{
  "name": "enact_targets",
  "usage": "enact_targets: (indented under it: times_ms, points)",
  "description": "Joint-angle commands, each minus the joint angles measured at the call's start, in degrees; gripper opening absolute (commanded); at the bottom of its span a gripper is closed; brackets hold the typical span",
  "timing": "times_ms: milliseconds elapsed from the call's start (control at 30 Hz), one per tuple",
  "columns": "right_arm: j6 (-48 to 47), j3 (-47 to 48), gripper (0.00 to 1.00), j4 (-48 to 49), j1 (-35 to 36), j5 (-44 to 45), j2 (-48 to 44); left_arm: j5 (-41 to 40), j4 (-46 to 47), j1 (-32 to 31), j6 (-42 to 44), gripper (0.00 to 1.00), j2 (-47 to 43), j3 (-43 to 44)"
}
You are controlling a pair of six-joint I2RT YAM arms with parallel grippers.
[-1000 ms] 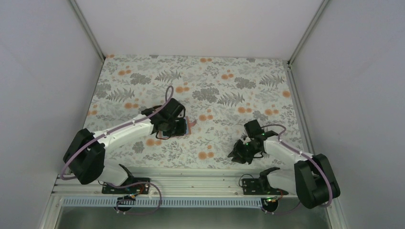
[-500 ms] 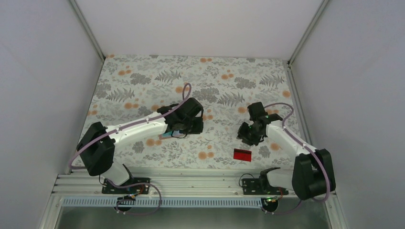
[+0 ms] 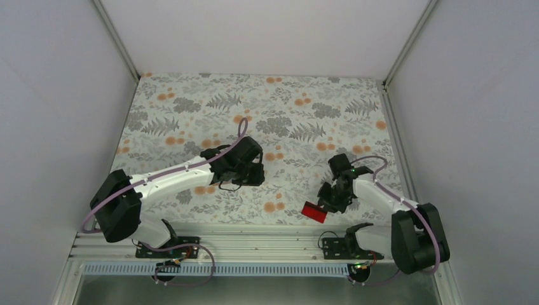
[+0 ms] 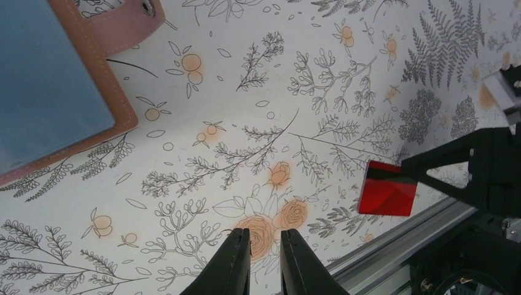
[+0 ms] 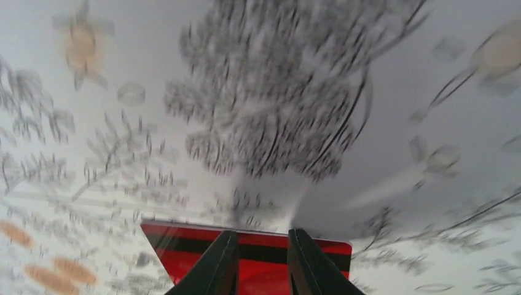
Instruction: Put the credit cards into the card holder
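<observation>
The tan-brown card holder (image 4: 120,120) lies open at the top left of the left wrist view, with a teal-blue card (image 4: 49,86) on it. My left gripper (image 4: 265,243) hovers over bare cloth to its right, its jaws a narrow gap apart and empty. In the top view the holder is hidden under that gripper (image 3: 254,176). A red card (image 3: 314,211) with a black stripe sits by the near edge, looking tilted (image 4: 386,195). My right gripper (image 3: 328,202) has its tips over the red card (image 5: 184,252), slightly apart, with red showing between them.
The floral cloth (image 3: 286,108) covers the table. A metal rail (image 3: 254,238) runs along the near edge, right beside the red card. White walls close in both sides and the back.
The right gripper has come back toward the near edge onto the red card, which has shifted left and nearer the rail. The left arm swung right, then drew back a little.
</observation>
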Motion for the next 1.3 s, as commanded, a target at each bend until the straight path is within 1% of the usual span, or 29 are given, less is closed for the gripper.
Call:
enact_targets:
  times_ms: [0, 167, 333, 467, 567, 633, 700, 800, 867, 1033, 1267]
  points:
    - [6.5, -6.6, 0.22, -1.7, 4.3, -5.8, -0.8, 1.6, 1.8, -0.3, 2.5, 0.15, -0.6, -1.2]
    - [10.4, -7.3, 0.18, -2.8, 7.9, -7.6, -2.7, 2.8, 3.0, -0.3, 3.7, 0.15, -0.6, -1.6]
    - [13.7, -7.4, 0.18, 0.8, 11.8, -11.3, -1.1, 4.5, 3.1, -0.3, 5.5, 0.15, 0.0, -1.4]
    - [14.6, -5.1, 0.19, 1.1, 12.9, -11.9, -1.5, 10.1, 6.1, -0.3, 7.3, 0.15, 0.9, -2.2]
    - [12.6, -2.4, 0.25, -2.2, 13.1, -10.5, -1.7, 16.2, 9.8, -0.4, 9.1, 0.16, 2.9, -2.4]
    - [10.5, -1.0, 0.34, -4.8, 13.0, -9.2, -2.2, 18.8, 10.6, -0.6, 10.7, 0.17, 5.5, -1.3]
    - [8.6, -0.3, 0.47, -7.2, 13.0, -8.4, -2.3, 20.9, 10.9, -0.8, 12.1, 0.17, 7.7, 0.2]
    - [7.1, -0.6, 0.57, -8.5, 13.2, -7.7, -2.3, 24.2, 12.4, -1.1, 13.2, 0.17, 11.2, 2.1]
    - [6.8, -1.4, 0.59, -7.6, 13.2, -7.8, -2.5, 26.3, 13.3, -1.5, 13.3, 0.17, 13.5, 3.3]
    - [7.9, -5.0, 0.64, -2.5, 14.1, -11.6, -2.4, 29.3, 14.3, -2.8, 14.0, 0.17, 18.6, 6.4]
    - [8.1, -9.3, 0.65, 4.0, 14.9, -15.4, -2.4, 33.2, 12.2, -4.3, 16.7, 0.17, 25.7, 11.0]
